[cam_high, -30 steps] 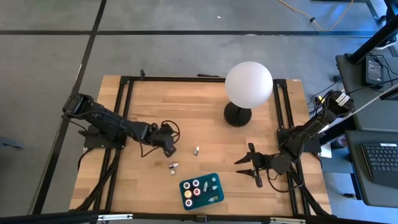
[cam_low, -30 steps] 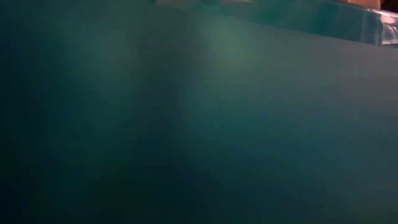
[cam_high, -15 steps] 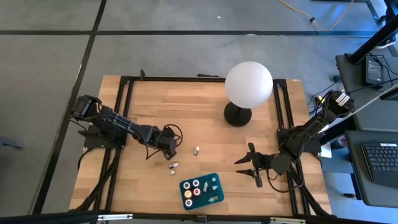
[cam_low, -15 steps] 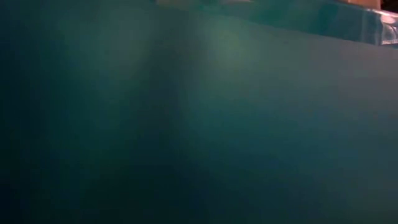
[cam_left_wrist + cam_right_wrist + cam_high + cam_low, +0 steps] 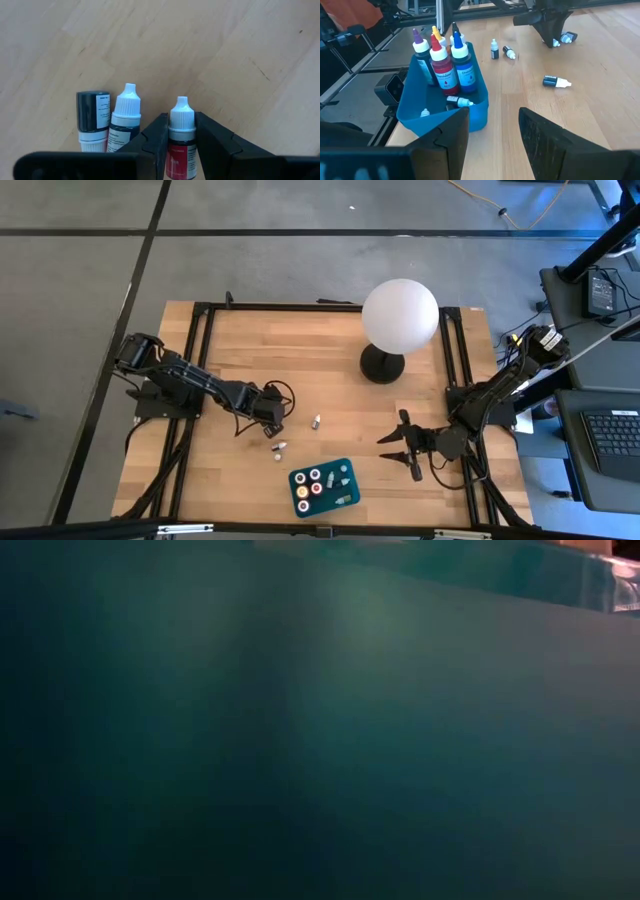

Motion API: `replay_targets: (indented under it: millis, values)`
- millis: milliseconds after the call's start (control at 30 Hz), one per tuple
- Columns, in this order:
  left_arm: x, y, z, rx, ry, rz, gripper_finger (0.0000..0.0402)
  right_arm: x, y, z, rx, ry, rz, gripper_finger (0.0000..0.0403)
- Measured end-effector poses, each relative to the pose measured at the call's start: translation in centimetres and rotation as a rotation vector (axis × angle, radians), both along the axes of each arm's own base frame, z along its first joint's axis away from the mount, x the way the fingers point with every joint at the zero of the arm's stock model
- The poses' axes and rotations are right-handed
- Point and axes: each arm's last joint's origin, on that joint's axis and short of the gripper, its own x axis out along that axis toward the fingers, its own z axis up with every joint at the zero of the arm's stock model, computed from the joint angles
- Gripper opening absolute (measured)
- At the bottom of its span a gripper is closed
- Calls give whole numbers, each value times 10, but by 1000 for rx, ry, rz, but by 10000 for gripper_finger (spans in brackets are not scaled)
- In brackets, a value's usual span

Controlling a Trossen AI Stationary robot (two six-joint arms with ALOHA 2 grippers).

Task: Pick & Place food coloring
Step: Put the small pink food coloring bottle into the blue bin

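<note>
Item — my left gripper (image 5: pixel 181 145): jaws clamped on a red food coloring bottle (image 5: pixel 180 137), white-capped. My right gripper (image 5: pixel 492 132) — jaws apart, apparently empty.

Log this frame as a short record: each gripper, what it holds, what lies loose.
left gripper: low at the table, jaws closed on the red bottle
right gripper: open, holding nothing, waiting right of the teal tray
loose: two dark bottles lying next to the red one
tray contents: several large and small bottles
</note>
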Motion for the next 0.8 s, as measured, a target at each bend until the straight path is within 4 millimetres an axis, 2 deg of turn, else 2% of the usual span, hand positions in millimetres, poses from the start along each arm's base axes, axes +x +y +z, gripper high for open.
replay_targets:
  millis: [167,300,533,800]
  values:
    - [1,-1,2,-4,-10,-5,84,0,0,0,0,0,0,175]
    - [2,-4,12,-15,-23,-52,78,0,0,0,-3,3,0,175]
    - [15,-12,42,-8,-137,-139,80,0,0,-1,-5,5,0,175]
    - [46,-19,93,79,-308,-267,83,0,0,-1,-5,5,0,175]
